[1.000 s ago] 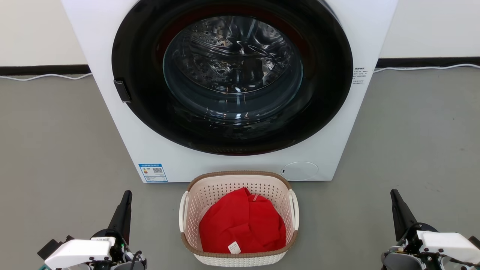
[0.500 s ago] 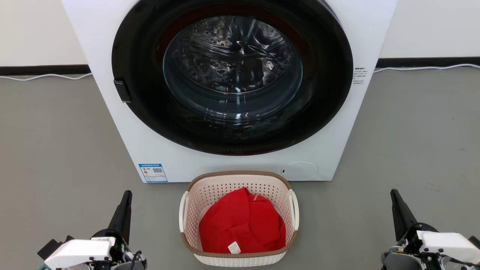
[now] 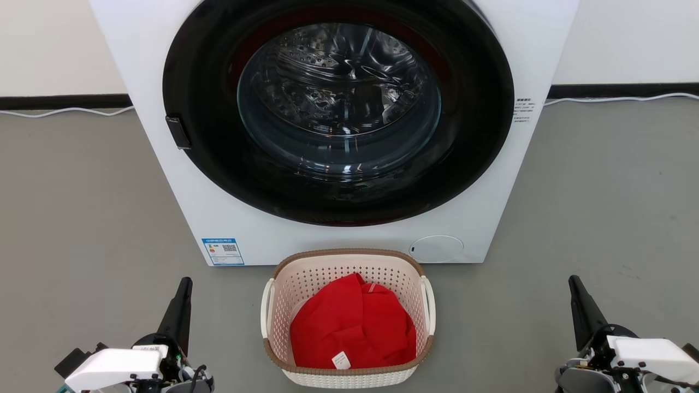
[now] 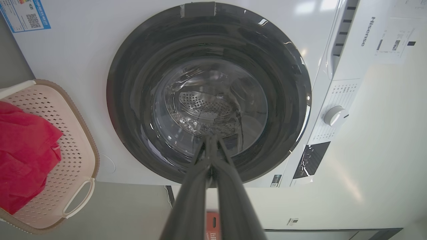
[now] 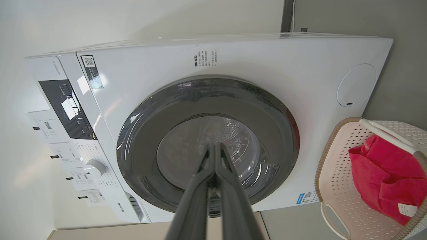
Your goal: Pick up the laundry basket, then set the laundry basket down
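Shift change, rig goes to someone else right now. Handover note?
Left gripper: shut, empty, left of the basket, not touching it.
Right gripper: shut, empty, farther off on the basket's right.
Basket: on the floor in front of the washer, red garment inside.
Done: nothing; basket not gripped or lifted.
Left: grip it, lift it, set it down.

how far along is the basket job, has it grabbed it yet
Done: nothing yet. The laundry basket sits on the floor before the washer, a red garment inside. In hand: nothing; the left gripper and right gripper are shut and empty, out to either side of the basket, clear of its handles. Left: reach the handles, lift the basket, then set it down.
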Controlling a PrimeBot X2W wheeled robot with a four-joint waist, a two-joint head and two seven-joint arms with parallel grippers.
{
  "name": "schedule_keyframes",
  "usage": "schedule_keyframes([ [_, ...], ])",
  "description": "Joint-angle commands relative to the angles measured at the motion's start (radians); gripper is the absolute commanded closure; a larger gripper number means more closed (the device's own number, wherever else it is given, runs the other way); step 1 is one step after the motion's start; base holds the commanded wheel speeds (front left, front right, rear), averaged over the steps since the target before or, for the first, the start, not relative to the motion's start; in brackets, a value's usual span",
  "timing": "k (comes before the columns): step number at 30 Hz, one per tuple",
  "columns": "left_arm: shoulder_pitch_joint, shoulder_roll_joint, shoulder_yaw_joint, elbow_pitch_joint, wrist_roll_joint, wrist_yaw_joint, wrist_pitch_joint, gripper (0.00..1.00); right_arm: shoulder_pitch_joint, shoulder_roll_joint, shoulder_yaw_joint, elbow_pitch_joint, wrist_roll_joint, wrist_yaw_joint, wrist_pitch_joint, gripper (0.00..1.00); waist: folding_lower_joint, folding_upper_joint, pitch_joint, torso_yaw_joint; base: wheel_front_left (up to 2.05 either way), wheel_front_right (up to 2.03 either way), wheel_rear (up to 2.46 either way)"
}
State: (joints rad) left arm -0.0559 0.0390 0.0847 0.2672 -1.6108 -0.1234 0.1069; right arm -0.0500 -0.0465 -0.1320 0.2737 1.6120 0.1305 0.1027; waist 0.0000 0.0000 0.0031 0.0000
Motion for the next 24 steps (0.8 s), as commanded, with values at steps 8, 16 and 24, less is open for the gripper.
schedule_keyframes([
  [8,-0.052,0.011,0.029,-0.022,0.002,-0.007,0.006,1.0,-0.058,-0.004,0.019,-0.029,-0.003,0.0,0.01,1.0,0.0,0.0,0.0,0.0,0.0,0.0,0.0],
  [16,-0.052,0.011,0.029,-0.022,0.002,-0.007,0.006,1.0,-0.058,-0.004,0.019,-0.029,-0.003,0.0,0.01,1.0,0.0,0.0,0.0,0.0,0.0,0.0,0.0],
  [24,-0.052,0.011,0.029,-0.022,0.002,-0.007,0.006,1.0,-0.058,-0.004,0.019,-0.029,-0.003,0.0,0.01,1.0,0.0,0.0,0.0,0.0,0.0,0.0,0.0],
])
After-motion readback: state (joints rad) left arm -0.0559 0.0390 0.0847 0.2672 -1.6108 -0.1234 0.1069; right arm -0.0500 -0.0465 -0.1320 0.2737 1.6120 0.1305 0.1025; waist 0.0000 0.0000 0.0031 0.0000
